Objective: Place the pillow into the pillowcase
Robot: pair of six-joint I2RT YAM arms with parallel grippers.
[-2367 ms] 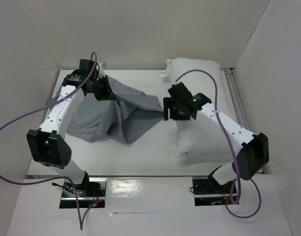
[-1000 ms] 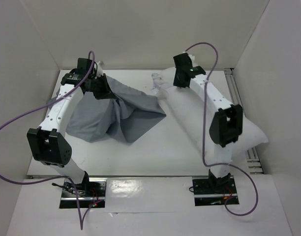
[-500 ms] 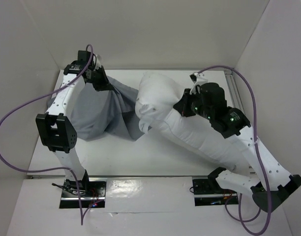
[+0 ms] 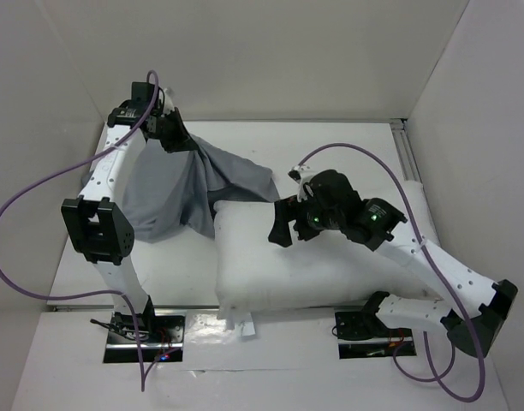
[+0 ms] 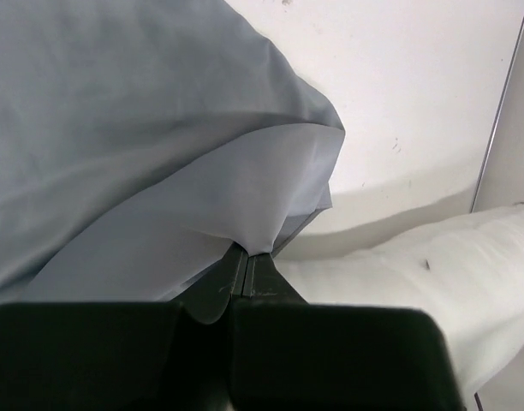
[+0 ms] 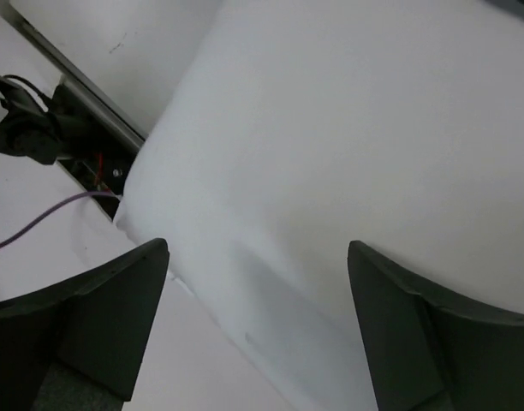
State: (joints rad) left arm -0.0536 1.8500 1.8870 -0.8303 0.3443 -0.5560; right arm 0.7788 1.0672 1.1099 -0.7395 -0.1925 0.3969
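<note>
Since half a second ago I see the pillow point(image 4: 330, 270) has swung off its diagonal. It now lies flat along the counter's point(image 4: 330, 150) near edge, its left end just beside the pillowcase point(image 4: 168, 197). Left claw point(image 4: 175, 139) pinches the pillowcase's edge at far left. Right claw point(image 4: 279, 227) is spread wide over the pillow. I count one pillow, one pillowcase, two arms.

A white table point(image 4: 348, 150) stands boxed in by plain white panels: a back wall point(image 4: 270, 51), a left wall point(image 4: 31, 103) and a right wall point(image 4: 489, 120). A metal rail point(image 4: 406, 145) runs along the table's right edge. The light is soft and even, and a glossy strip point(image 4: 253, 324) at the near edge gleams.
</note>
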